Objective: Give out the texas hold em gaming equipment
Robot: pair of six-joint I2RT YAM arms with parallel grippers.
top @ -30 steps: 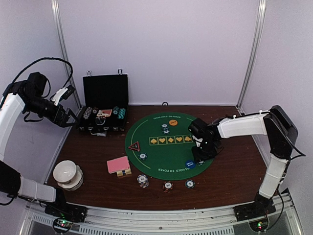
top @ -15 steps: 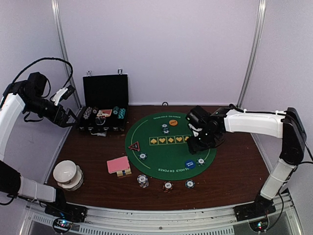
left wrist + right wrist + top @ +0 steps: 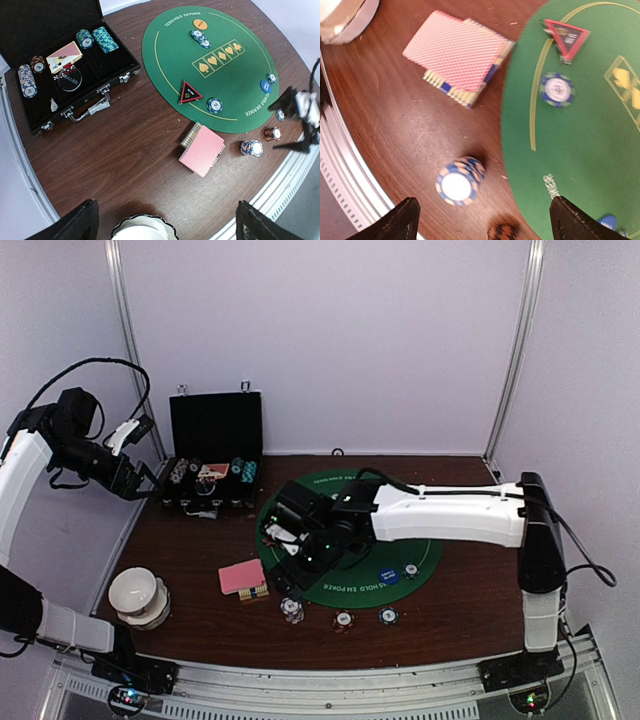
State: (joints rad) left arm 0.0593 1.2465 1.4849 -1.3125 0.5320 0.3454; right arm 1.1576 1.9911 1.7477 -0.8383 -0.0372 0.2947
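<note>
Within the last second the right arm has been swung from the right side of the green poker mat [image 3: 235,82], where it stood by the blue disc [image 3: 388,575], across to the mat's near-left edge. Over the same interval its jaws have been spread. The right end effector [image 3: 487,217] is now seen open and empty, its fingers wide apart at the lower corners of the wrist view with nothing between them. A small chip [image 3: 410,570] is left just beside the blue disc, so that placement is judged finished and a fresh pick-up is judged to be under way.

Directly under the right wrist camera a stack of blue-and-orange-edged chips [image 3: 460,181] is seen on the bare worktop [image 3: 395,125], just off the mat. The pink-backed playing cards [image 3: 457,50] lie beyond it, resting on a blue-and-yellow patterned box [image 3: 465,92]. On the mat, a blue-edged chip [image 3: 558,90] and the red triangle marker [image 3: 566,37] are set near each other, and the orange disc [image 3: 200,24] lies at the far side. Two more chip stacks [image 3: 343,620] [image 3: 388,616] are lined along the near edge, off the mat.

The left end effector [image 3: 148,483] is held open and empty, high at the left beside the black case [image 3: 213,430], which holds more chips.
</note>
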